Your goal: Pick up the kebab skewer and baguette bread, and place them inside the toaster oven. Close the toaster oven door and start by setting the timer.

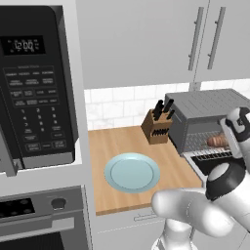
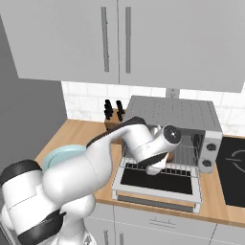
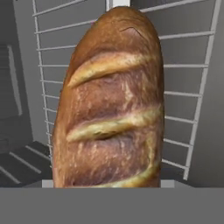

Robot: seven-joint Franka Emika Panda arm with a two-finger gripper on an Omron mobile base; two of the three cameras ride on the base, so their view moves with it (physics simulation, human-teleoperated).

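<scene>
The baguette bread (image 3: 111, 105), golden-brown with pale score marks, fills the hand view lengthwise in front of the wire rack (image 3: 188, 87). From the left base view the loaf (image 1: 215, 142) sits at rack level inside the silver toaster oven (image 1: 205, 105), and my gripper (image 1: 226, 138) reaches in toward it. The right base view shows my gripper (image 2: 161, 164) in the oven's mouth (image 2: 189, 143) with a bit of brown loaf (image 2: 170, 156) beside it. The toaster oven door (image 2: 158, 182) lies folded down flat. My fingertips are hidden by the loaf. The kebab skewer is hidden.
A pale blue plate (image 1: 132, 172) lies bare on the wooden counter (image 1: 117, 141). A knife block (image 1: 157, 127) stands left of the toaster oven. The black microwave (image 1: 34, 88) and built-in oven (image 1: 39, 215) are at left. A dark cooktop (image 2: 232, 162) lies right of the oven's knobs (image 2: 208, 149).
</scene>
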